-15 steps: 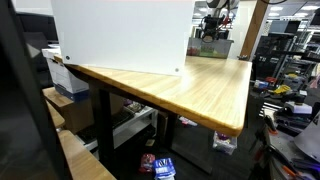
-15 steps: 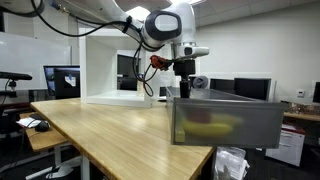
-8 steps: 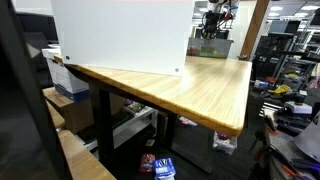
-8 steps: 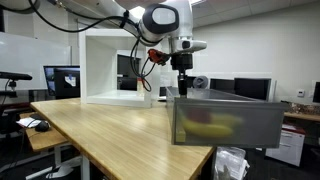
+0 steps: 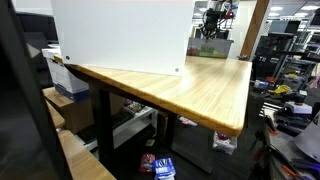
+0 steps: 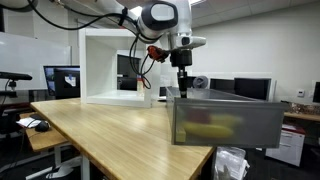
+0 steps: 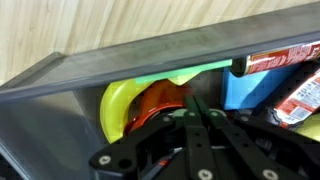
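While the grey bin sits by the edge of the wooden surface, its high walls corralling a yellow rounded item, an orange piece and a blue packet, the gripper hangs plumb over the rim, fingers clenched together, nothing visibly between them.

Just a light wood table on dark legs, and you can see it in both exterior views. Sitting straight on top are a big white open-front box and a see-through grey bin. The bin is right up at a table edge, and the box and bin aren't touching.
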Available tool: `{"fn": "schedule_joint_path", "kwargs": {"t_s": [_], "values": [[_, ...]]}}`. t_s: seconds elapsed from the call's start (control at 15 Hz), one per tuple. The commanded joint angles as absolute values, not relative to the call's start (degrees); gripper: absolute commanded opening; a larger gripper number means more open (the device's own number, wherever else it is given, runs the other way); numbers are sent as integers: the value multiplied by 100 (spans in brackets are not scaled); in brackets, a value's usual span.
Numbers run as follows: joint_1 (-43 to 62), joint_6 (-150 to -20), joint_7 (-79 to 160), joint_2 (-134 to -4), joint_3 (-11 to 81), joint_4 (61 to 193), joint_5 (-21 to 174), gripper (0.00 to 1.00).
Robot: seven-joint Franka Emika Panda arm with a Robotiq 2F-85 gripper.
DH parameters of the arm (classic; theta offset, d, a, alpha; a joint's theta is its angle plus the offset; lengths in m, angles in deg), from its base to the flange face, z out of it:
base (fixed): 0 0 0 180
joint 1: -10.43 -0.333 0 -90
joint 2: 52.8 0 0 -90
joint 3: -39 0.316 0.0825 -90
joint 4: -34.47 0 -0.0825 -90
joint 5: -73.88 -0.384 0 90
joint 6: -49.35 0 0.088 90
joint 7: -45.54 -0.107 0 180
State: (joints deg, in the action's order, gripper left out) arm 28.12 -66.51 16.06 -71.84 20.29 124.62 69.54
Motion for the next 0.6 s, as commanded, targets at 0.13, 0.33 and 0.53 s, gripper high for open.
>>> {"fn": "schedule_joint_path", "kwargs": {"t_s": [0.13, 0.33, 0.53], "values": [[2867, -6414, 2159, -7039, 2115, 12534, 6872, 44], [2889, -6263, 2513, -7038, 2159, 12524, 6826, 59], [2901, -6173, 2736, -7040, 2182, 12495, 6811, 73]]}}
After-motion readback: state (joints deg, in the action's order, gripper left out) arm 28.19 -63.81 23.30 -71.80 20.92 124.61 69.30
